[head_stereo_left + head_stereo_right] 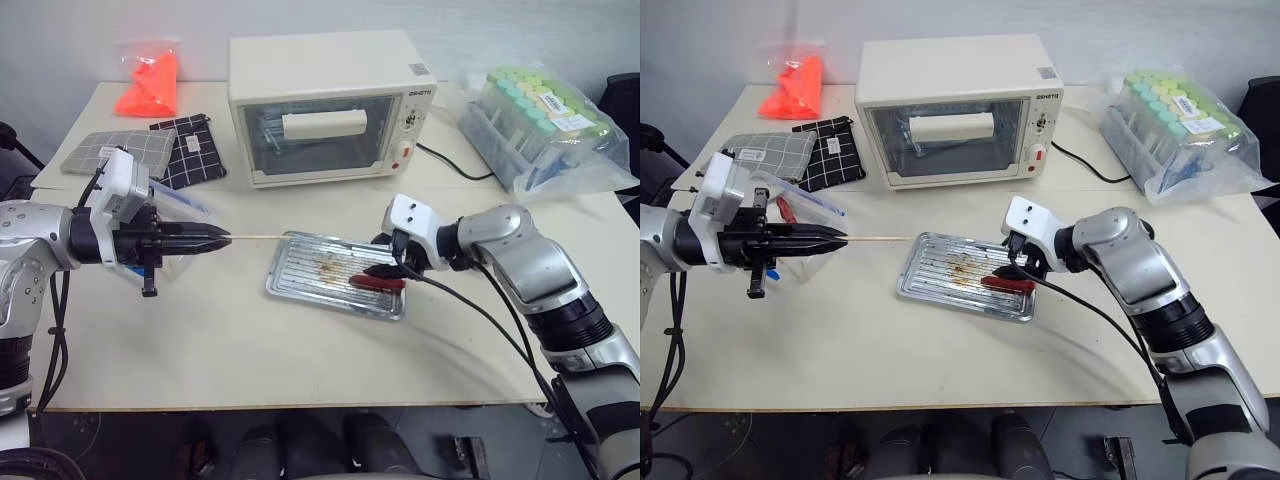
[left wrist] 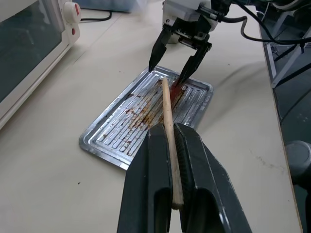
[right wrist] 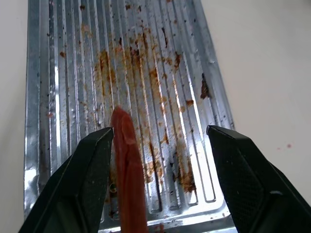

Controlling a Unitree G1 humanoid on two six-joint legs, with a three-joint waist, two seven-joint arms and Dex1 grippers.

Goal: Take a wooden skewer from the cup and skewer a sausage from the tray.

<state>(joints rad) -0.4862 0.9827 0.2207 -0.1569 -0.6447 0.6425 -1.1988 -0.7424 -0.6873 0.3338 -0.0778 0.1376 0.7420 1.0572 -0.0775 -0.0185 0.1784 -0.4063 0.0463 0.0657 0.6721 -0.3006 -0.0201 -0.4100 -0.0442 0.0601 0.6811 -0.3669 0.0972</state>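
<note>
Sausage [image 3: 127, 179] lies on the ribbed bottom of the grease-stained tray [image 1: 300, 270], near the tray's right end, glossy and reddish-brown. The right gripper [image 1: 385, 272] hangs low over it with its fingers [image 3: 243, 179] spread apart — in the right wrist view the sausage sits between them, right against the inner face of one finger, with a wide gap to the other, and whether that finger touches it I cannot tell. The tray rests flat on the pale bench [image 1: 250, 350], in front of the cream toaster oven [image 1: 330, 105]. To the left, the left gripper [image 1: 218, 238] is held above the bench, pointing toward the tray, its fingers clamped together on the wooden skewer [image 1: 255, 236]. The skewer sticks out nearly level from the fingertips, and its tip reaches the tray's near left edge in the head views; in the left wrist view it lines up over the tray toward the right gripper. Behind the left gripper sits a clear plastic box with a blue edge [image 1: 805, 205]. Farther back lie two checked cloth pouches [image 1: 155, 150] and an orange bag [image 1: 148, 80] — and at the right rear, green-capped tubes in a plastic bag [image 1: 540, 120].
</note>
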